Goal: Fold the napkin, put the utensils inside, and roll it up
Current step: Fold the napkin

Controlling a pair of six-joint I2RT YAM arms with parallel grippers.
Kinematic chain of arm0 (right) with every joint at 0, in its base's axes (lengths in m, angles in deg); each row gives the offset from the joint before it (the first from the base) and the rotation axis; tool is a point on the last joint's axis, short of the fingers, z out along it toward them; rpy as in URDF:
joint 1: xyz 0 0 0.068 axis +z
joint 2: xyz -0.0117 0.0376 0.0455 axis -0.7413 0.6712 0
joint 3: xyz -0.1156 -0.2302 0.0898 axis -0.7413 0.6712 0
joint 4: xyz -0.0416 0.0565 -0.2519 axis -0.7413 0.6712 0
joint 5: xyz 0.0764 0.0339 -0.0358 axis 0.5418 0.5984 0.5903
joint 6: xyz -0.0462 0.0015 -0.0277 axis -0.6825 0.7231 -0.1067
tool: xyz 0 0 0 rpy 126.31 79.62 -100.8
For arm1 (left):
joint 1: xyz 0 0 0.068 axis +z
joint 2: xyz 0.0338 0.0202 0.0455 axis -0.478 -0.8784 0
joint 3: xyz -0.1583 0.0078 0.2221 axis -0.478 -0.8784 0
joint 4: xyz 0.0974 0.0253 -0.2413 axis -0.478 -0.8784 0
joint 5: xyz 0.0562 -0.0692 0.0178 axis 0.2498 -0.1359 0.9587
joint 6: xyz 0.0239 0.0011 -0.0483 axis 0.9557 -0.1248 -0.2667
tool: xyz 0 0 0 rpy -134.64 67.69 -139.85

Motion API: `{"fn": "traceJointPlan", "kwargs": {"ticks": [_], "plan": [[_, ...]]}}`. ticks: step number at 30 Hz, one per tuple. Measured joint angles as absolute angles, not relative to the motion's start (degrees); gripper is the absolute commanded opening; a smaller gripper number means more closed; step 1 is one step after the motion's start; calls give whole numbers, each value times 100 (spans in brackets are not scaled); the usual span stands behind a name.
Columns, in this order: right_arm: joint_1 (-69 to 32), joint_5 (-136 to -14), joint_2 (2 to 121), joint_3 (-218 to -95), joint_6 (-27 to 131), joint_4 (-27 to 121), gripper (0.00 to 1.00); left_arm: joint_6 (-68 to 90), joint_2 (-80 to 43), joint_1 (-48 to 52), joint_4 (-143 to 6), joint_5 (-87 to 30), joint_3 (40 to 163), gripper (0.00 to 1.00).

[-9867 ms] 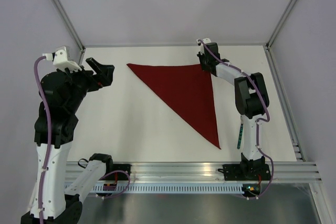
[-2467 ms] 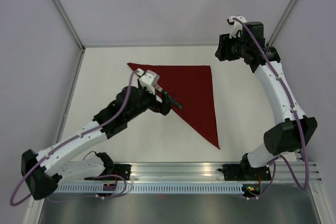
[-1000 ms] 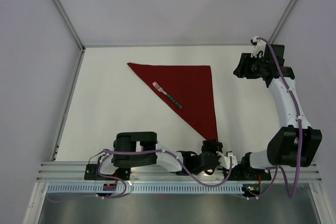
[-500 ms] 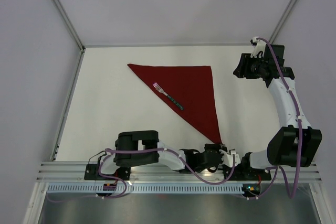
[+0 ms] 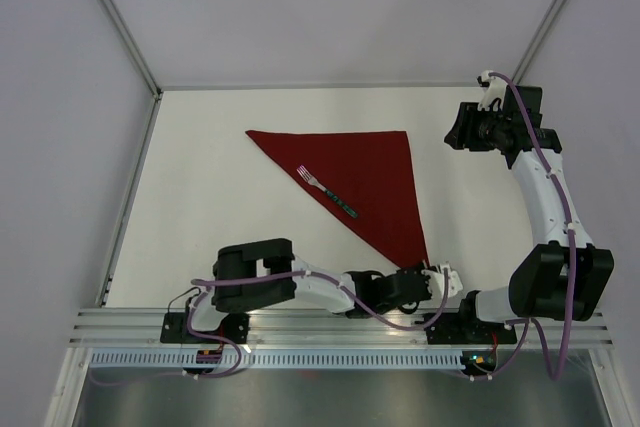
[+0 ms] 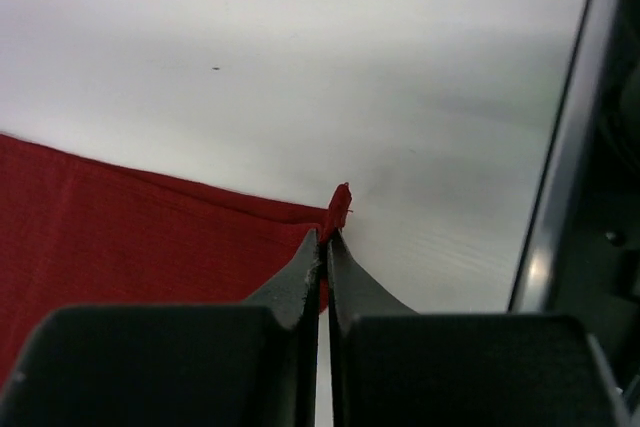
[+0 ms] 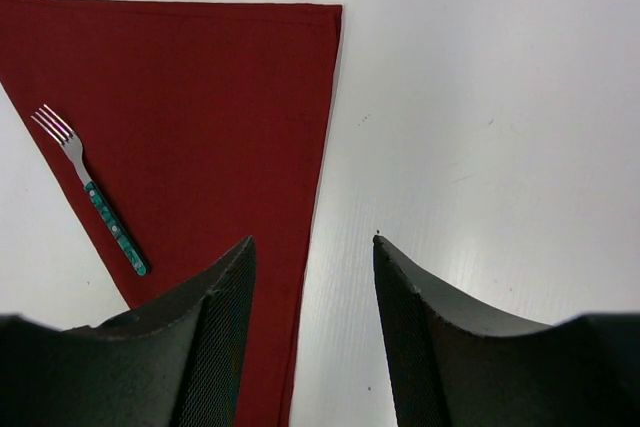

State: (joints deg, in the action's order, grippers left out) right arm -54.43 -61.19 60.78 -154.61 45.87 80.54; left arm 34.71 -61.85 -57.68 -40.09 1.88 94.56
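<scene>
On the table (image 5: 200, 207) lies one napkin (image 5: 378, 159), one fork (image 5: 330, 194) upon it.

In the left wrist view the napkin (image 6: 120, 237) runs off the edge at 9 o'clock and vanishes under the left gripper (image 6: 325, 241) with its closed jaws at 6 o'clock. Its pinched tip looks frayed, perhaps, though blurred.

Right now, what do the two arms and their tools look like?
The left arm and right arm have white links, black joints and a purple cable each. The left tool has black tapering fingers; the right tool has black curved fingers with meshed inner faces.
</scene>
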Motion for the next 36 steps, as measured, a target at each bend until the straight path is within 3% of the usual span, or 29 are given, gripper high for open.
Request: {"fn": "traceJointPlan", "kwargs": {"ticks": [6,13,23,36], "plan": [[-5443,-6106,6073,-15457,4587,8054,56,2402,-5452,-4955,-4140,-251,9252,2],[-5443,-6023,6073,-15455,4590,8054,56,894,-4440,-3187,-4107,-756,8562,2],[-5443,-5990,6073,-15452,4592,8054,56,-485,-4198,-1473,-4256,-1300,7882,2],[-5443,-5971,6073,-15433,4592,8057,56,-977,-4198,-586,-4321,-1630,7696,2]]}}
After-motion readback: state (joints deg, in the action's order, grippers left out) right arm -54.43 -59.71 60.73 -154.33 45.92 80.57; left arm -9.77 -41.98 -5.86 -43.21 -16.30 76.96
